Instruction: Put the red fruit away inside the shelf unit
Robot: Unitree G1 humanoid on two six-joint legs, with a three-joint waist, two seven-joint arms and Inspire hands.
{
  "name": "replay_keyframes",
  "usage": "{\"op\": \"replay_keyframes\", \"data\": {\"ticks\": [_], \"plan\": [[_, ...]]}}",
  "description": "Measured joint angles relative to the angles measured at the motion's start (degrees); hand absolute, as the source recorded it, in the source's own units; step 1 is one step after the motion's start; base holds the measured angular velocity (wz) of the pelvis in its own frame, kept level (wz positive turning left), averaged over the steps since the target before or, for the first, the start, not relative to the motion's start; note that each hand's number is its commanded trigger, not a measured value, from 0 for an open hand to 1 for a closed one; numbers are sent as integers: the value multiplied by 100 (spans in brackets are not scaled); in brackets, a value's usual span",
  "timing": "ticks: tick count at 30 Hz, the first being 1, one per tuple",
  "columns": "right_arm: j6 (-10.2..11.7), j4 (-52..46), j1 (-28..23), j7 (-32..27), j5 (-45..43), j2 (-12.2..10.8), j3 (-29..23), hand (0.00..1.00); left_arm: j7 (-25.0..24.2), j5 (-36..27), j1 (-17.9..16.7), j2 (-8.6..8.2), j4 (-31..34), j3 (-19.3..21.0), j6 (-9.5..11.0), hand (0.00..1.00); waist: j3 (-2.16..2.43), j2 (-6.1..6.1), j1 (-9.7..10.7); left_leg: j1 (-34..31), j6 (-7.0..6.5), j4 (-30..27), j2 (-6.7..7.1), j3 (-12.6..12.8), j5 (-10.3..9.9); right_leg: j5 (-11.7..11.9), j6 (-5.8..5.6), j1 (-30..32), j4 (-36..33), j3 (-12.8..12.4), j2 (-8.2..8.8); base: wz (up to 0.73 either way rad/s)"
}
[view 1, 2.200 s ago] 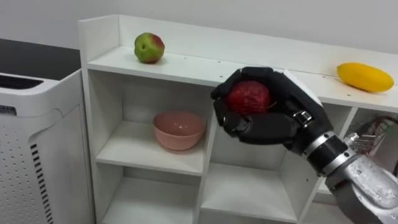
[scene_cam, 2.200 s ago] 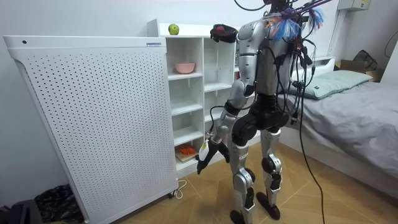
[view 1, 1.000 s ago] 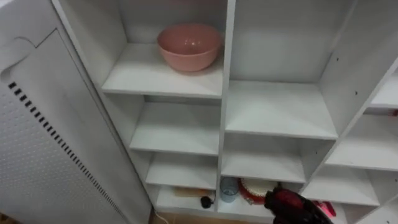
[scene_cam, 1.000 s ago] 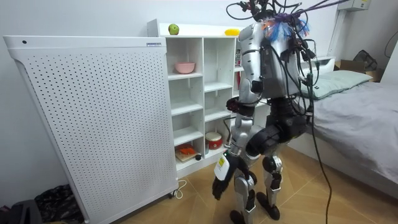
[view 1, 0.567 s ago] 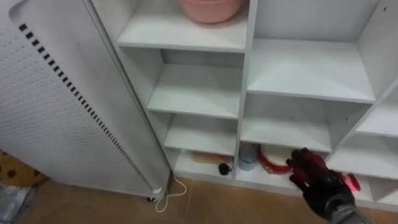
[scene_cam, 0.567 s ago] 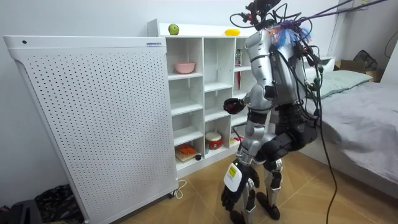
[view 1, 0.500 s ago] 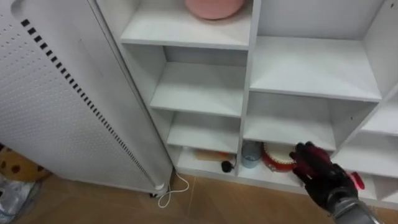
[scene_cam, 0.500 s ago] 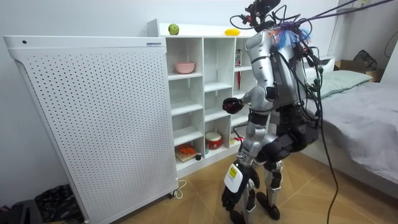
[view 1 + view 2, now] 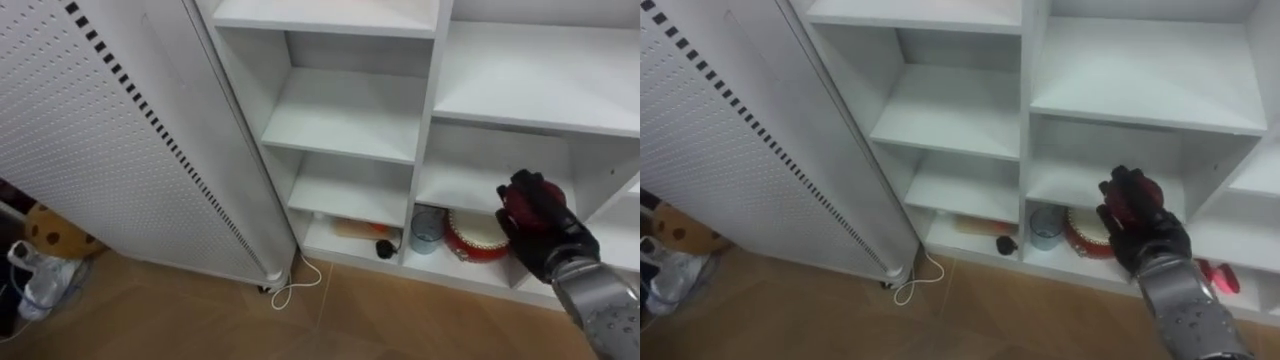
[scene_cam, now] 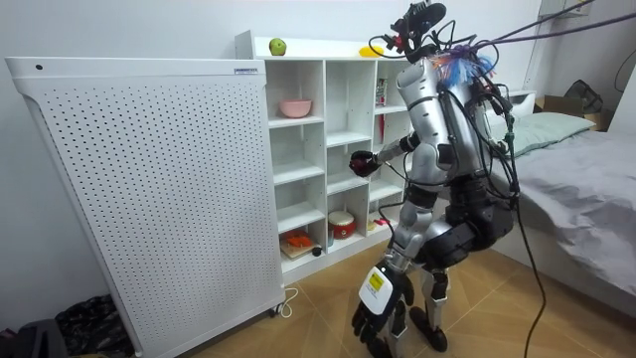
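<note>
My right hand [image 9: 545, 235] is shut on a dark red fruit [image 9: 522, 198], seen from behind with the fruit showing above the fingers. In the eye views it hangs in front of the lower right compartments of the white closet [image 9: 350, 110]. In the room view that hand [image 10: 360, 162] holds the fruit just in front of a middle shelf, at about waist height. My left hand [image 10: 378, 310] hangs low near the floor with relaxed fingers. A green apple [image 10: 277, 47] and a yellow fruit [image 10: 371, 51] lie on the closet's top. I stand close to the closet with bent knees.
A red round tin [image 9: 475, 237], a blue cup [image 9: 426, 228], an orange item [image 9: 350, 228] and a small black thing [image 9: 384, 247] sit on the bottom shelf. A pink bowl [image 10: 294, 107] is higher up. A white perforated panel [image 9: 100, 120] stands left; a bed [image 10: 586, 169] behind.
The head camera has tilted further down, showing lower shelves and floor. My right hand with the red fruit has come down from the top shelf and now moves in toward a middle shelf.
</note>
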State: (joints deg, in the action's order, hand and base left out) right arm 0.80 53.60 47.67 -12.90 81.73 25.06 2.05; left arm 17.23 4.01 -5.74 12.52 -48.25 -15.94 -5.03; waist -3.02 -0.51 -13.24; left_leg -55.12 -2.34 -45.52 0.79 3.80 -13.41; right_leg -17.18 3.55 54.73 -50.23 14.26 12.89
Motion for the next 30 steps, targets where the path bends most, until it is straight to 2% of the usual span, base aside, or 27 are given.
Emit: {"op": "replay_keyframes", "data": {"ticks": [2, 5, 6, 7, 13, 25, 30], "plan": [[62, 0, 34, -85, -1, 15, -99, 100, 3, 0, -26, 0, 18, 0, -7, 0, 1, 2, -4, -24, -9, -63, 0, 0, -56, -13, -5, 29, -57, -12, 9, -2], [92, 0, 36, -217, -5, 49, -129, 98, 4, 2, -128, 0, 174, 1, -62, 0, 26, 45, -16, -56, -22, -125, -5, -26, -97, -22, -20, 30, -65, 0, 0, -1], [93, 0, 36, -306, -3, 73, -164, 7, 9, 3, -182, 1, 274, 1, -86, 0, 31, 60, -27, -64, -23, -129, 0, -30, -97, -24, -26, 31, -63, -1, 2, 0], [105, -1, 42, -392, -4, 83, -194, 0, 18, 13, -222, 2, 370, 3, -101, 0, 32, 63, -51, -68, -24, -129, 1, -34, -97, -24, -29, 37, -62, -6, 3, 0], [123, -386, 90, -1005, 22, 174, -568, 0, 204, 60, -433, -1, 659, 6, -103, 0, 67, 85, -114, -209, -34, -209, -3, 0, -97, -17, -28, 171, -136, 1, 22, 0], [211, -508, 112, -1646, 34, 256, -584, 0, 467, 68, -518, -2, 668, 5, -102, 0, 72, 93, -116, -245, -48, -381, -15, -26, -171, -70, -20, 179, -267, -6, 14, 0], [238, -508, 115, -1720, 96, 257, -585, 0, 467, 63, -518, -2, 665, 7, -95, 0, 73, 94, -114, -235, -51, -387, -12, -28, -171, -67, -25, 166, -267, 0, 15, 0]]}}
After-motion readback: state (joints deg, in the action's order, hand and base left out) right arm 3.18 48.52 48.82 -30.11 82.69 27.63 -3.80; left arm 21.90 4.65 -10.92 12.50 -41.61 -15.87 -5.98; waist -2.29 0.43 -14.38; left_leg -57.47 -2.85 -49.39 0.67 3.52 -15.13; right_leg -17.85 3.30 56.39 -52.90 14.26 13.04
